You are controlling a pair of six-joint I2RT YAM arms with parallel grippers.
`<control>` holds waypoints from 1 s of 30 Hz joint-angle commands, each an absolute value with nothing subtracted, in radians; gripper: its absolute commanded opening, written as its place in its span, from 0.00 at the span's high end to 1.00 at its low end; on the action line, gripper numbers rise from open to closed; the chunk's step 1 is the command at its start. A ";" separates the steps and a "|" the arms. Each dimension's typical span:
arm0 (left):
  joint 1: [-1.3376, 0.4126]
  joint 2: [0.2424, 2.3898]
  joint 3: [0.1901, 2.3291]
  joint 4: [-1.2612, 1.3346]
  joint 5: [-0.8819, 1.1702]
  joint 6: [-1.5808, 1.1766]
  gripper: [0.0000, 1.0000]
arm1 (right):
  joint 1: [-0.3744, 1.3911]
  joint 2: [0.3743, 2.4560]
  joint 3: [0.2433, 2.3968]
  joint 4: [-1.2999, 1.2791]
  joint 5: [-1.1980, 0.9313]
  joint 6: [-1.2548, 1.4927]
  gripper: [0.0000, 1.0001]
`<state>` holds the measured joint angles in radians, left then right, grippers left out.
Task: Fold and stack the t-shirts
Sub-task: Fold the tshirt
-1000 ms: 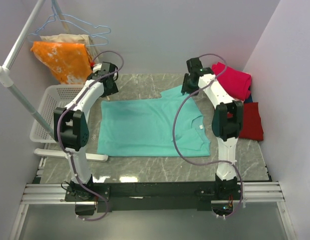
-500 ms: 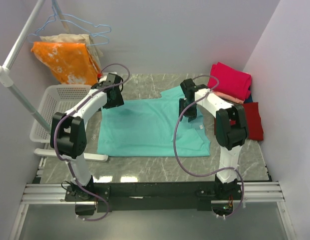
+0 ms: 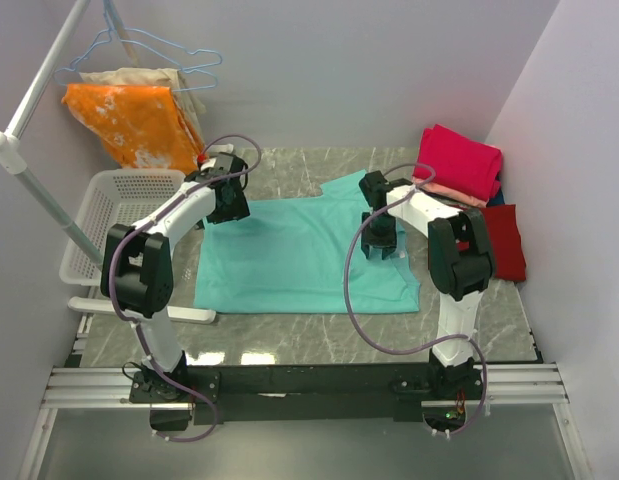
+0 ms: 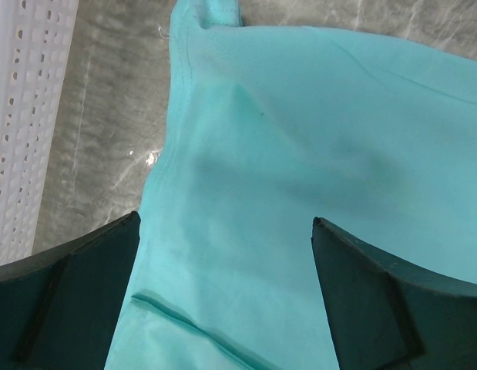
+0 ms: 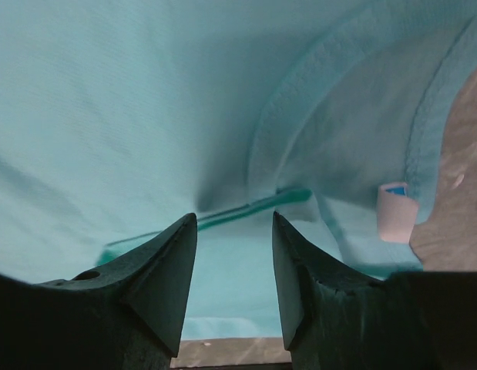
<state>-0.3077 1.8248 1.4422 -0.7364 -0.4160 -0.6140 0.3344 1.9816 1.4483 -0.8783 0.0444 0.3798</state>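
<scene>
The teal t-shirt (image 3: 289, 250) lay spread flat at the centre of the frame, its long axis running left to right, the hem toward the left and the collar (image 3: 397, 252) toward the right, with one sleeve (image 3: 339, 187) pointing to the top of the frame. The left gripper (image 3: 229, 205) hovered over the shirt's upper left corner, its fingers (image 4: 68, 308) spread wide with nothing between them. The right gripper (image 3: 377, 245) sat low over the collar area, its fingers (image 5: 161, 270) partly apart above a small ridge of cloth; whether they touched it could not be told. A white label (image 5: 396, 212) showed inside the neckline. The right arm covered part of the shirt's upper right, and the left gripper hid the corner under it. At the upper right a folded magenta-pink shirt (image 3: 464, 160) rested on a salmon one (image 3: 457, 194), with a dark red shirt (image 3: 504, 240) just below them, partly behind the arm. The table (image 3: 289, 335) was grey marble. A white basket (image 3: 119, 215) stood at the left, and an orange blotched cloth (image 3: 129, 120) and a beige cloth (image 3: 139, 78) hung from a rail at the upper left, against pale lilac walls.
</scene>
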 commanded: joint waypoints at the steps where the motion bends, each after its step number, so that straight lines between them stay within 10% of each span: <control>1: -0.311 1.835 1.505 -0.732 -0.428 -0.621 0.01 | 0.344 1.947 1.390 -0.936 0.097 0.397 0.50; 30: -0.310 2.330 1.974 -0.847 -0.495 -0.614 0.02 | 0.284 1.844 1.178 -1.104 0.236 0.433 0.50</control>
